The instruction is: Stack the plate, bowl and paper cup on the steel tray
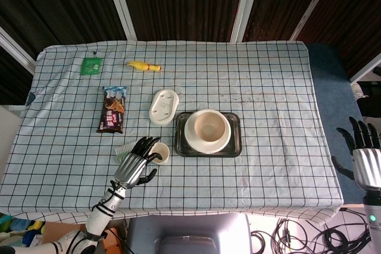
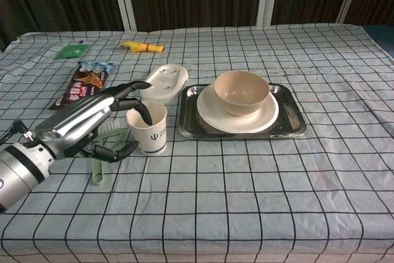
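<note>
— On the checked counter (image 2: 258, 195), near edge: anything hidden or hard to read?

— Green brush (image 1: 124, 149) mostly covered by the left hand (image 2: 92, 121) in both views; only bristle end and a bit of handle showing. Right hand (image 1: 364, 154) cut off at the head view's right edge, beyond the cloth, out of the chest view altogether; fingers spread, holding nothing. Print on the snack packet (image 2: 83, 84) too small to read.

— And the paper cup, relative to that left hand?

— Paper cup (image 2: 148, 127) upright just left of the steel tray (image 2: 292, 124), off it. Left hand right against the cup's left side, fingers (image 2: 132, 87) reaching over the rim, one fingertip dipping into the mouth, thumb low beside the cup's wall. Firm grip or mere touch: cannot tell.

— Rest of the stack?

— Plate (image 2: 206, 109) flat on the tray, bowl (image 2: 241, 92) sitting on the plate. White oval dish (image 2: 164, 81) upside down just behind the cup, beside the tray's far left corner. Yellow toy (image 2: 143, 46) and green sachet (image 2: 72, 50) well back, towards the far left.
</note>
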{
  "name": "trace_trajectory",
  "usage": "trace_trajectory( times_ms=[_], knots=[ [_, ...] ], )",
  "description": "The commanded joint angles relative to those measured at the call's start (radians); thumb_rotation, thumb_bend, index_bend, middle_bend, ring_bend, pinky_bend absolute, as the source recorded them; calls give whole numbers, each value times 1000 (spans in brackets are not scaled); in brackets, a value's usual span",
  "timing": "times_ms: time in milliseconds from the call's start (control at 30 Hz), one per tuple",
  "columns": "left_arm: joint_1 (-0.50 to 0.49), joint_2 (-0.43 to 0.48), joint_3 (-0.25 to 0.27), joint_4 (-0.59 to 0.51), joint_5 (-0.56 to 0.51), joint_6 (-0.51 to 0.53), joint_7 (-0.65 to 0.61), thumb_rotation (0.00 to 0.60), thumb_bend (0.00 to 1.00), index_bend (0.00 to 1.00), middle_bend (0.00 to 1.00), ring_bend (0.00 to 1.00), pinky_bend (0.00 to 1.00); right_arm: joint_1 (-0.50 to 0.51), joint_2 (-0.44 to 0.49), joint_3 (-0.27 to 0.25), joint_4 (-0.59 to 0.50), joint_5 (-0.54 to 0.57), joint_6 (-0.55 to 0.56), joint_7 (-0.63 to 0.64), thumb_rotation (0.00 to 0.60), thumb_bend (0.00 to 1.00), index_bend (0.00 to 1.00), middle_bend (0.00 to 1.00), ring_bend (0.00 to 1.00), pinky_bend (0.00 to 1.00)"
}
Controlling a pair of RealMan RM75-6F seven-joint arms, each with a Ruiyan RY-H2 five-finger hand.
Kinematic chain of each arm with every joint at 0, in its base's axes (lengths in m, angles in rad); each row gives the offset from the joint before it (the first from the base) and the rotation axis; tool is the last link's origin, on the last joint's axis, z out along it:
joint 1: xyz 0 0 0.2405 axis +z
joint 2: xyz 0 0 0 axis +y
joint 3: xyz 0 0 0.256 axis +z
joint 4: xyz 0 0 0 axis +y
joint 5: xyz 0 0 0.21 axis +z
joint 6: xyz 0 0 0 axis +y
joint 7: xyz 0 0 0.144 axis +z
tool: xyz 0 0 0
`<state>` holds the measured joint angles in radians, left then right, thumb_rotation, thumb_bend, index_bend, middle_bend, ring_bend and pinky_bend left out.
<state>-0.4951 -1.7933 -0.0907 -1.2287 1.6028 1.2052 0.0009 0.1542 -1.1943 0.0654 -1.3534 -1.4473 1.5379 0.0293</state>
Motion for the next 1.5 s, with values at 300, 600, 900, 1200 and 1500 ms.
trace_trajectory(
  times_ms=[300,600,900,1200,1500],
  knots=[
    [-31,-56,-11,86,-39,-17,-3,600,469,486,56,0,8,-21,19,8,16,-5,-9,50,600,203,208,0,0,0],
    [-56,-100,-18,142,-31,11,-52,600,539,646,114,0,0,-38,29,14,31,-5,-13,81,600,203,211,0,0,0],
    [-98,-119,-51,160,-18,49,-93,600,536,659,130,0,0,-50,32,23,53,6,-23,115,600,203,211,0,0,0],
    [-173,-138,-138,151,-25,79,-129,600,526,657,147,0,0,-58,35,34,80,16,-35,161,600,203,214,0,0,0],
    [-320,-217,-264,222,-107,-17,-150,600,520,651,158,0,0,-75,40,47,121,48,-50,222,600,204,216,0,0,0]
  ],
)
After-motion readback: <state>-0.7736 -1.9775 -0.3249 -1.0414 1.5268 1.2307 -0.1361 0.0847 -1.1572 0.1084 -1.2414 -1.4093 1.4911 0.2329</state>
